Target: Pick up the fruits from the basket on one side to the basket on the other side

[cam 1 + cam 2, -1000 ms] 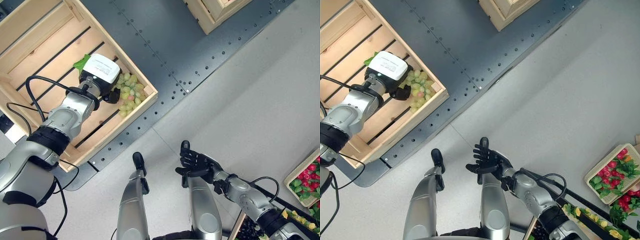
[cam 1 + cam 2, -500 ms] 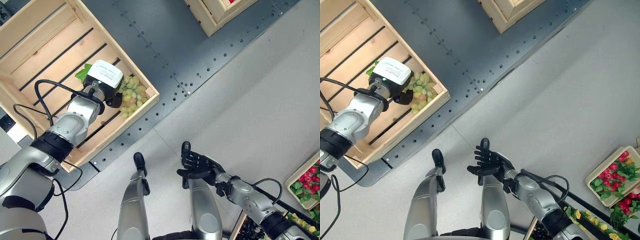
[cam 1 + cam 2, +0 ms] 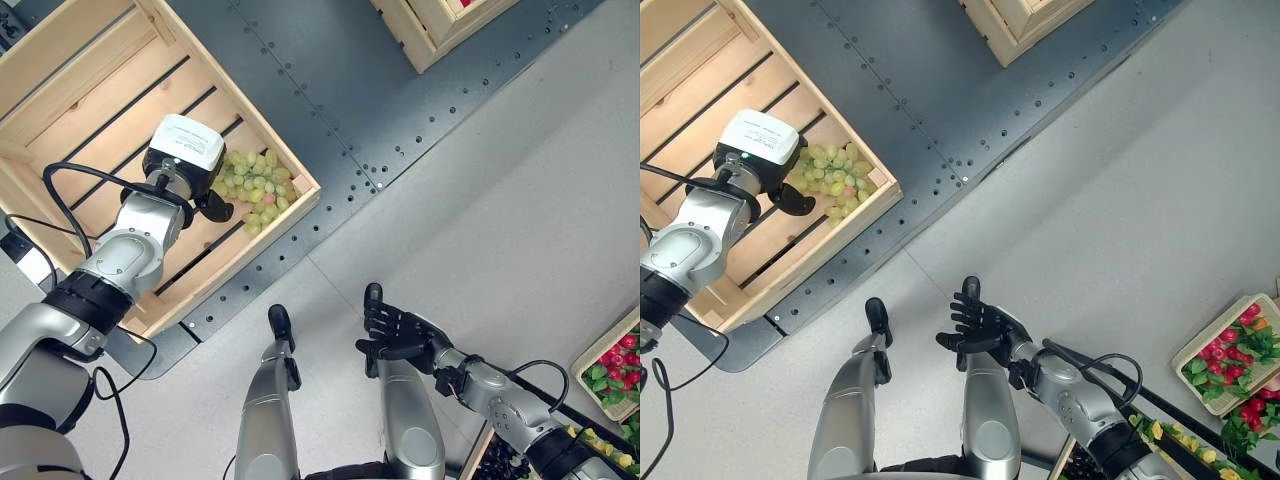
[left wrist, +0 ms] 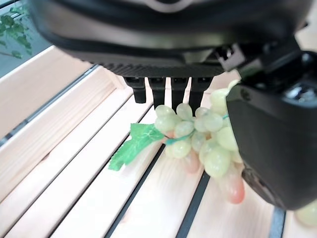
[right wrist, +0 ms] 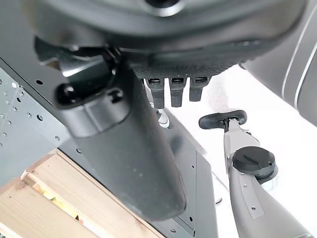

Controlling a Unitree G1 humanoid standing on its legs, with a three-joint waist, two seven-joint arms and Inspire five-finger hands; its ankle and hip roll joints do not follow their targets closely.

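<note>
A bunch of green grapes with one pinkish berry lies on the slats in the near corner of a large wooden crate. My left hand hovers just beside the bunch, inside the crate, open. In the left wrist view the grapes and their green leaf rest on the wood past the straight fingers, with the thumb alongside. My right hand is held low over the grey floor, open and pointing down, holding nothing.
The crate stands on a dark perforated metal platform, and a second wooden crate sits at the top. Trays of red fruit, yellow fruit and dark grapes stand at the lower right.
My left hand has drawn back from over the grapes towards the left, uncovering the bunch, which stays in the crate's corner. The right hand has barely moved.
</note>
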